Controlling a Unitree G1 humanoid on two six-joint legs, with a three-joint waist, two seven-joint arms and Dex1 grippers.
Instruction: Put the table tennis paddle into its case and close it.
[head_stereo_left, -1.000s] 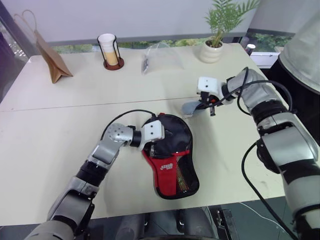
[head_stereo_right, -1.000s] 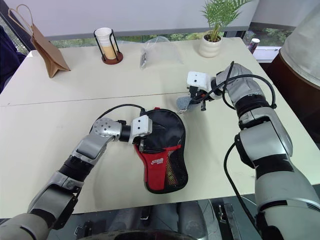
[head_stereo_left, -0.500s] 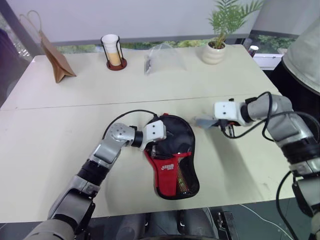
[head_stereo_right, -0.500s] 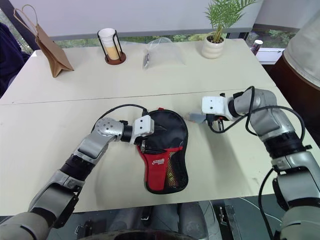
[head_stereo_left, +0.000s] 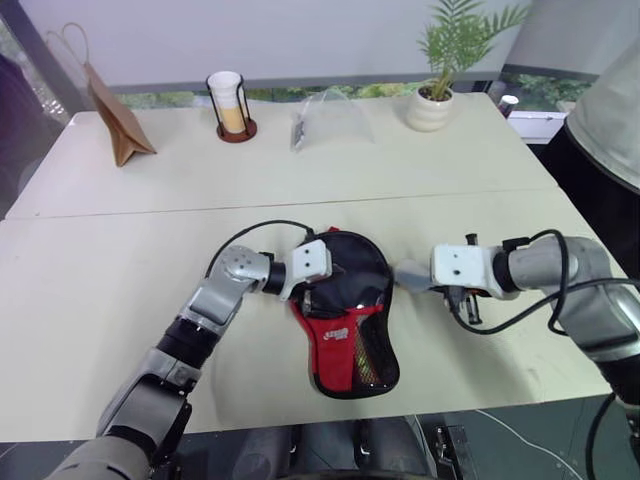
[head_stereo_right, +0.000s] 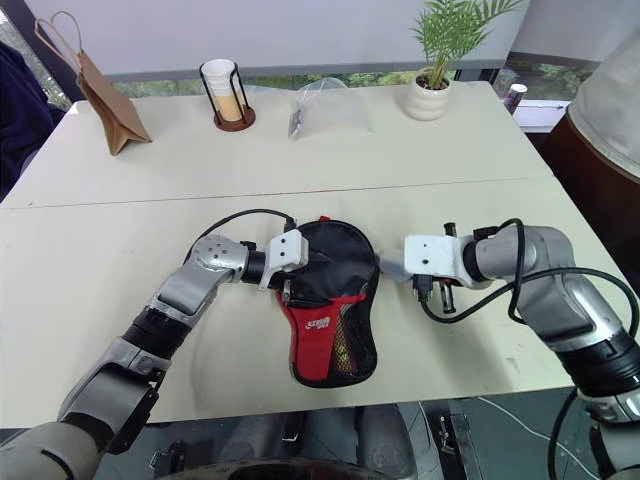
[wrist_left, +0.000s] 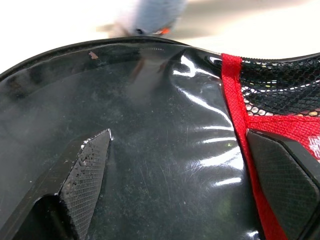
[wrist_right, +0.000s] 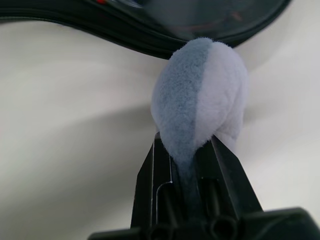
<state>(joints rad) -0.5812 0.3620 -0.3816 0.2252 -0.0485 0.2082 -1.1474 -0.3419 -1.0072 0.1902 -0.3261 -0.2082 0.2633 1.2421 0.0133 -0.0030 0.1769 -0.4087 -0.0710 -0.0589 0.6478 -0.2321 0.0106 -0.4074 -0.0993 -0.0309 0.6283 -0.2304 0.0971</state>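
Note:
The case (head_stereo_left: 348, 325), black with a red panel and mesh pocket, lies flat near the table's front edge. My left gripper (head_stereo_left: 322, 290) rests over its round black upper part, fingers (wrist_left: 85, 165) spread open on a glossy black surface (wrist_left: 170, 130). That surface is the case's skin. My right gripper (head_stereo_left: 428, 276) is just right of the case, shut on a small fluffy grey-and-white pad (wrist_right: 200, 95). The pad (head_stereo_left: 408, 274) sits close to the case's black rim.
At the far side of the table stand a brown paper bag (head_stereo_left: 115, 120), a cup in a wire holder (head_stereo_left: 230, 100), a clear plastic bag (head_stereo_left: 325, 118) and a potted plant (head_stereo_left: 438, 95). A large object with a pale cover is at the right edge.
My right arm has drawn back toward me and lower with the pad, from beyond the case's far right to just beside its right rim. The left gripper stayed put.

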